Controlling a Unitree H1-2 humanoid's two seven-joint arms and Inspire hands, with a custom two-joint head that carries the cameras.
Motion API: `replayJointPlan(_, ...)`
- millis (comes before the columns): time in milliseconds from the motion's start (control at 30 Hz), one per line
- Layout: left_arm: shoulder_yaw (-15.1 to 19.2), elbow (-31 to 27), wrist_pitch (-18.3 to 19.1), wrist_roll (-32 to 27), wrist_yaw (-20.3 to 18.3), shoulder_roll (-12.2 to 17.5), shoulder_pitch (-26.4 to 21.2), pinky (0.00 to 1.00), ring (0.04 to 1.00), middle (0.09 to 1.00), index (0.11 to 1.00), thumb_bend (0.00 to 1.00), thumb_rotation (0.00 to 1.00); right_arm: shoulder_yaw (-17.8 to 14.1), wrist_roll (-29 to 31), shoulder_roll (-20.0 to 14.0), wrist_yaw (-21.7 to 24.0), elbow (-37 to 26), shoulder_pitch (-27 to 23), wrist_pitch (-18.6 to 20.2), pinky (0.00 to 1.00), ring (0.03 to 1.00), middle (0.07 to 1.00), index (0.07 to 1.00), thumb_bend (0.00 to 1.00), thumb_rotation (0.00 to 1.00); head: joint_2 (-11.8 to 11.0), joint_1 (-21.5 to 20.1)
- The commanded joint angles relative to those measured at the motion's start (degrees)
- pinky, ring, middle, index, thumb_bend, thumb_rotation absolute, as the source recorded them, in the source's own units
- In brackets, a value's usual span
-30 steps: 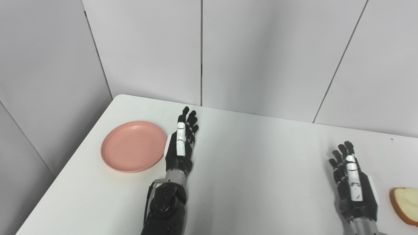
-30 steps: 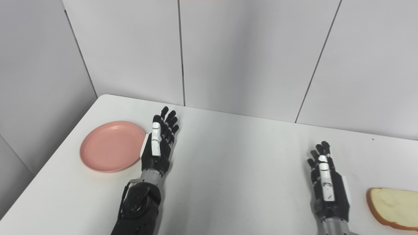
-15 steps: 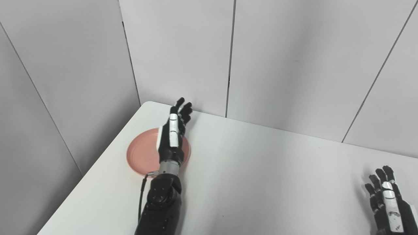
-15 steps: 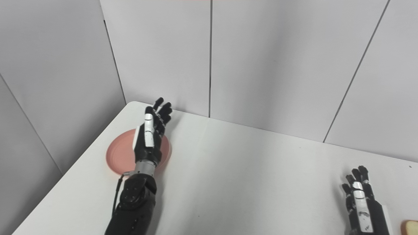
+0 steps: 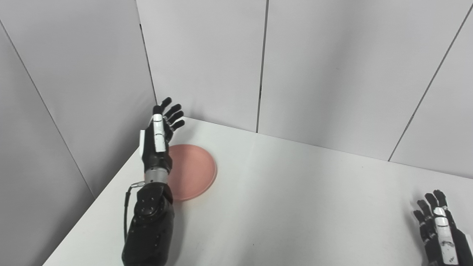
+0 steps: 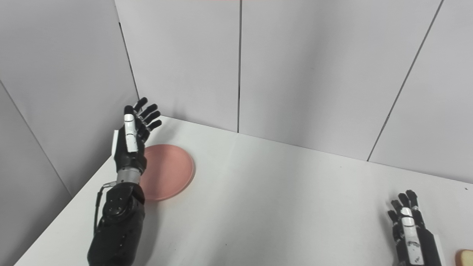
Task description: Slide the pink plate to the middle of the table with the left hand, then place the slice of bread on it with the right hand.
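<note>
Hovering left hand (image 5: 157, 142), fingers (image 5: 173, 114) spread, above pink plate (image 5: 192, 171).

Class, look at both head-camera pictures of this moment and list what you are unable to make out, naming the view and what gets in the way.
1. Slice of bread: right eye view shows only a corner at the bottom right edge; left eye view misses it entirely.
2. Pink plate: its left part is hidden behind the left hand and forearm in both views.
3. Right hand: its wrist is cut off by the bottom edge.
</note>
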Motion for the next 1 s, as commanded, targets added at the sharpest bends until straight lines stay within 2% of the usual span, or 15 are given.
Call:
replayJointPlan(0,0.1,-1.8,0.4,2.0,0.9,2.4,-0.5,0.72,0.754,0.747,0.773,0.78,1.0,-0.6,0.6,-0.9,0.5,-1.2,-1.6,-1.0,0.98,0.97,0.973,0.978,0.65,0.73,0.0,0.0)
replayJointPlan(267,1.5,-2.0,2.6,1.2,0.3,6.6,1.8,0.77,0.771,0.752,0.775,0.77,1.0,-0.6,0.4,-0.8,0.4,-1.2,-1.7,-0.9,0.97,0.966,0.969,0.971,0.66,0.72,0.1,0.2)
replayJointPlan(400,2.9,-1.6,4.4,-2.0,-1.4,8.2,2.7,0.76,0.788,0.776,0.802,0.77,1.0,-0.6,0.5,-0.9,0.4,-1.3,-1.8,-0.7,0.98,0.97,0.967,0.964,0.66,0.72,0.0,0.3)
replayJointPlan(567,2.9,-1.1,5.8,-1.9,-2.9,10.6,4.2,0.78,0.795,0.793,0.817,0.76,1.0,-0.7,0.5,-0.7,0.1,-1.6,-1.7,-0.6,0.96,0.961,0.964,0.964,0.64,0.71,0.2,0.3)
replayJointPlan(700,3.5,-0.1,7.2,-3.1,-4.0,11.9,4.8,0.83,0.806,0.808,0.835,0.75,1.0,-0.6,0.3,-0.8,0.3,-1.3,-1.7,-0.7,0.98,0.969,0.97,0.971,0.64,0.72,0.1,0.3)
replayJointPlan(833,4.4,1.9,7.0,-5.4,-6.1,13.1,5.1,0.84,0.809,0.807,0.848,0.77,0.99,-0.4,0.0,-0.8,0.4,-1.3,-1.7,-1.0,0.98,0.969,0.969,0.965,0.65,0.72,0.0,0.0)
replayJointPlan(967,4.9,3.7,7.3,-8.8,-10.1,14.4,6.0,0.87,0.83,0.805,0.869,0.79,1.0,-0.7,0.5,-0.6,0.2,-1.3,-1.7,-0.6,0.97,0.962,0.963,0.959,0.65,0.7,0.1,0.2)
